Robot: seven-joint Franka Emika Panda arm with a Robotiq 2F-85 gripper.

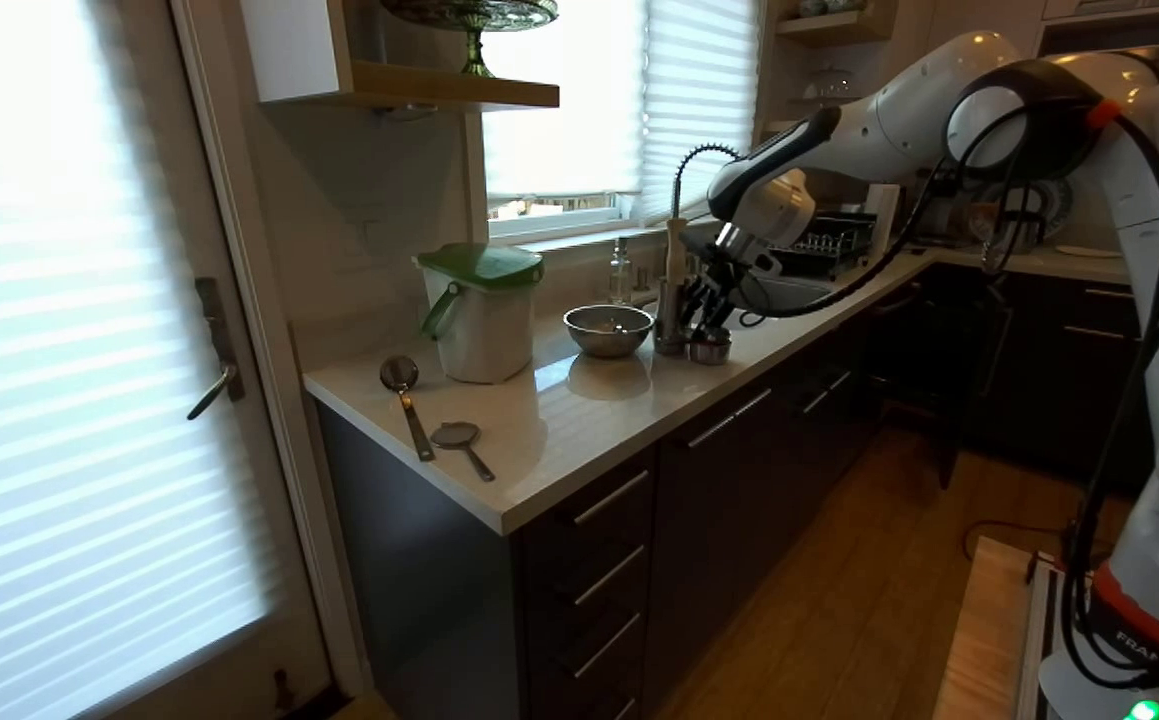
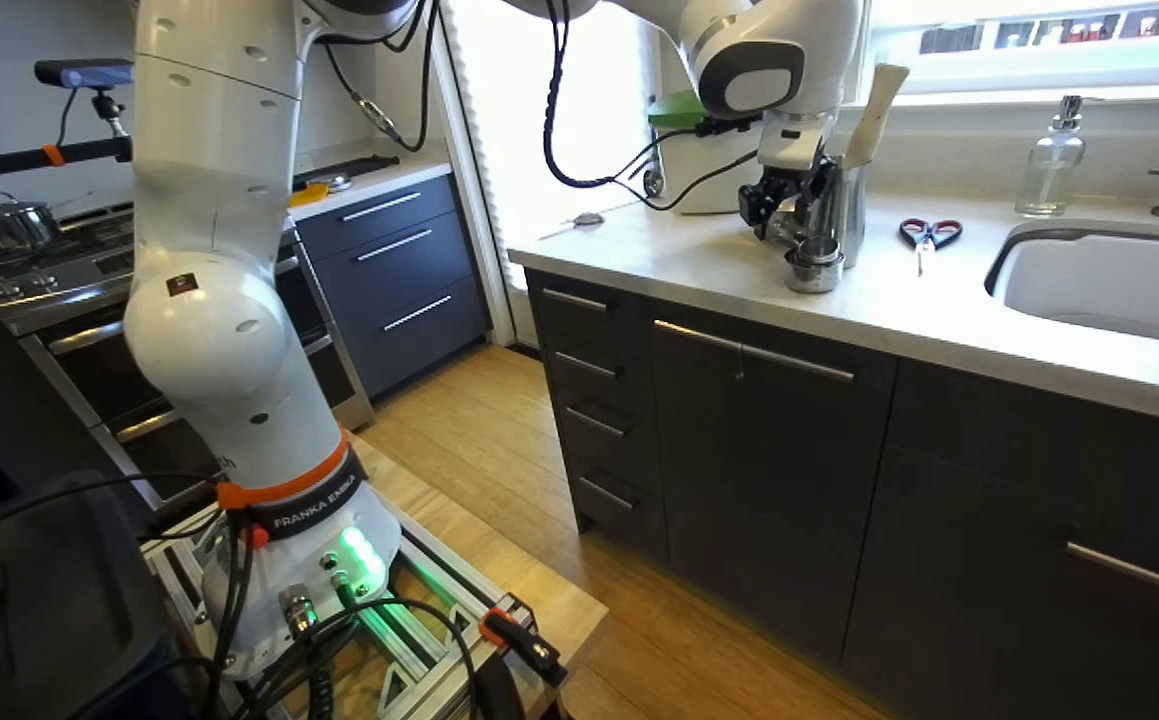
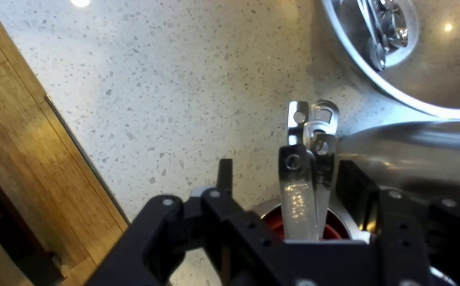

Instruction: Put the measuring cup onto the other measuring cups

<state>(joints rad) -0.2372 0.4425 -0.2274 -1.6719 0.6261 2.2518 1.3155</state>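
In the wrist view, lower ctr to lower R, we see the gripper [image 3: 286,169] w/ its fingers spread, one on each side of a bunch of metal handles [image 3: 296,190]. In an exterior view, R of ctr, the measuring cup [image 2: 819,247] sits on the other measuring cups [image 2: 813,279], near the front edge of the counter [image 2: 709,250]. The wrist view shows us shiny utensils [image 3: 396,29] inside the metal bowl [image 3: 444,75], upper R. Scissors [image 2: 927,243], upper R, & two long-handled scoops [image 1: 456,434], L of ctr, reach us only in exterior views.
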